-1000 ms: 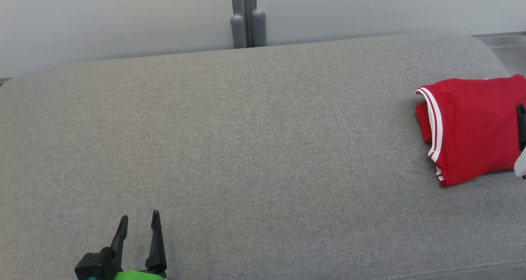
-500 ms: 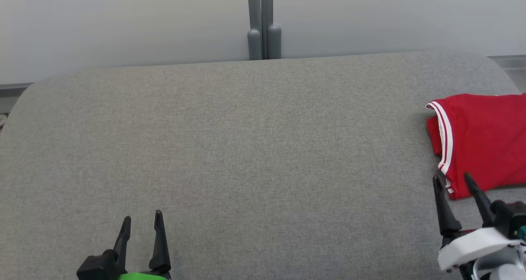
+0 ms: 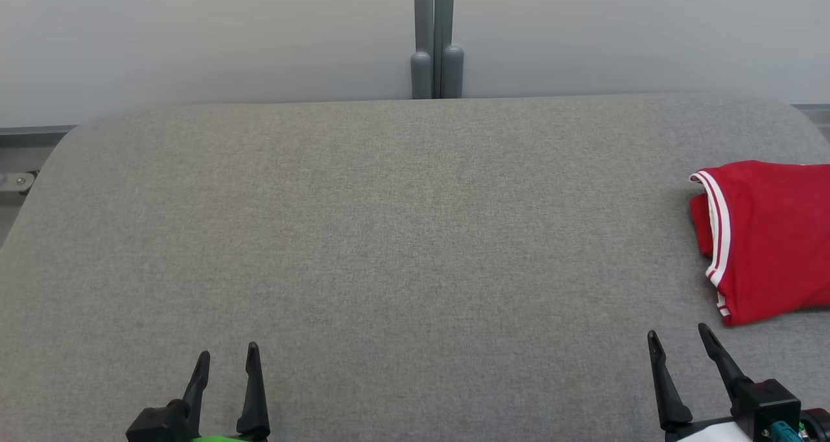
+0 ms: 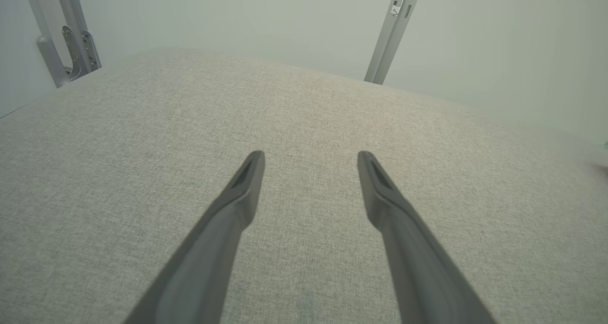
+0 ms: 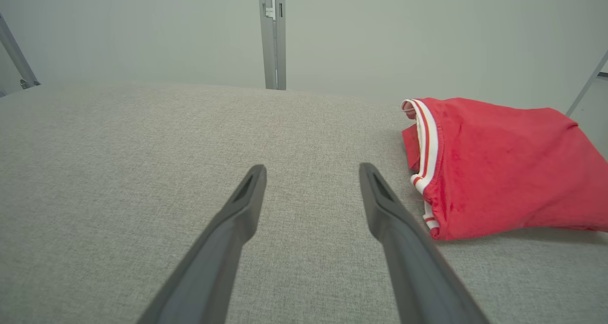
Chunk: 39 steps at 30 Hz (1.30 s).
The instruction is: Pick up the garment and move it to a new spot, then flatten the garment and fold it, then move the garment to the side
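Now the right pincer (image 3: 676,332) sits low at the near right of the head view, its two dark fingers spread wide with nothing between them. A second ago it lay over the far edge of the garment (image 3: 771,234), and half a second ago its tips were just beside the near hem. It has since drawn back and stands apart from the cloth. The left pincer (image 3: 228,349) has kept to its near-left place, equally spread and empty. Part of the picture's shift comes from the camera, since the grey post (image 3: 436,40) has drifted too. The red garment lies folded, white-striped trim leftward, at the right end of the grey worktop (image 3: 389,234). I judge the set-aside step done and both arms returning to rest.
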Available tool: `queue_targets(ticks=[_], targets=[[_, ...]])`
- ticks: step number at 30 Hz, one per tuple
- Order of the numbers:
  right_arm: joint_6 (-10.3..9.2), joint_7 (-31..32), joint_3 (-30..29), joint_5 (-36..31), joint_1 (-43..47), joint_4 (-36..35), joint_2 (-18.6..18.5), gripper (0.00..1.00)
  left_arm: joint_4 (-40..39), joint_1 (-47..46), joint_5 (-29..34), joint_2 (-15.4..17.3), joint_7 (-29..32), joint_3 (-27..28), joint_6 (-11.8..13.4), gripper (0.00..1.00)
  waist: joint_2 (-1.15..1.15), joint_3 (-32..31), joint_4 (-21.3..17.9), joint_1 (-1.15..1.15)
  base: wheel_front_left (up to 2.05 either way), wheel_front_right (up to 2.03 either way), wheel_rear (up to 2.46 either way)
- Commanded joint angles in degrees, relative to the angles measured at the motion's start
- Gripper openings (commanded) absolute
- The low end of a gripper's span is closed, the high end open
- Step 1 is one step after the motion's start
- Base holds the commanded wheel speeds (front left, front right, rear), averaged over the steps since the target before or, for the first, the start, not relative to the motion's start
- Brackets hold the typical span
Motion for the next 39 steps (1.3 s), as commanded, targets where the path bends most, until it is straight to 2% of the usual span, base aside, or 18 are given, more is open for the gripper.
queue_targets(ticks=[1,7,18,29,31,35,37,38,39], targets=[[-0.09,-0.11,-0.35,-0.88,1.02,-0.99,0.34,1.0,-0.23,-0.46,0.0,0.16,-0.15,0.38,-0.49,1.0,0.0,-0.12,-0.09,0.0,0.0,0.0,0.0],[-0.09,-0.11,-0.8,-3.21,1.39,-4.33,0.95,1.0,0.03,-1.37,0.35,0.15,-0.15,0.81,-1.24,1.0,0.0,-0.29,-0.47,0.0,0.0,0.0,0.0],[-0.09,-0.12,-3.76,-5.12,0.51,-4.44,1.49,1.0,0.6,-0.73,0.02,0.15,-0.15,0.74,-1.37,1.0,0.0,-1.32,-0.53,0.0,0.0,0.0,0.0],[-0.09,-0.13,-3.04,-2.84,0.39,-3.96,1.5,1.0,0.85,-0.54,-0.04,0.15,-0.15,0.26,-0.81,1.0,0.0,-1.56,-0.28,0.0,0.0,0.0,0.0],[0.01,-0.12,-3.04,-2.75,0.41,-3.99,1.56,1.0,0.73,-0.7,-0.23,0.23,-0.14,0.43,-0.8,1.0,0.0,-1.37,-4.56,0.0,0.0,0.0,0.0],[-0.09,-0.12,-1.97,-4.05,0.39,-4.08,1.48,1.0,0.77,-1.12,-0.27,0.16,-0.15,0.08,-0.52,1.0,0.0,-1.33,-4.54,0.0,0.0,0.0,0.0],[-0.09,-0.12,-0.8,-3.7,0.78,-4.13,1.48,1.0,1.75,-0.79,-0.13,0.16,-0.15,-0.53,-1.5,1.0,0.0,-1.34,-4.41,0.0,0.0,0.0,0.0],[0.03,0.01,-0.6,-3.66,0.74,-3.82,1.7,0.0,1.92,-0.55,-0.1,-0.05,0.02,-0.63,-1.33,0.0,0.0,-1.52,-3.42,0.0,0.0,0.0,0.0],[0.02,0.01,-0.52,-3.64,0.97,-3.35,1.9,0.0,2.44,-0.44,-0.12,-0.21,0.15,-0.79,-1.33,0.0,0.0,-1.52,-3.42,0.0,0.0,0.0,0.0]])
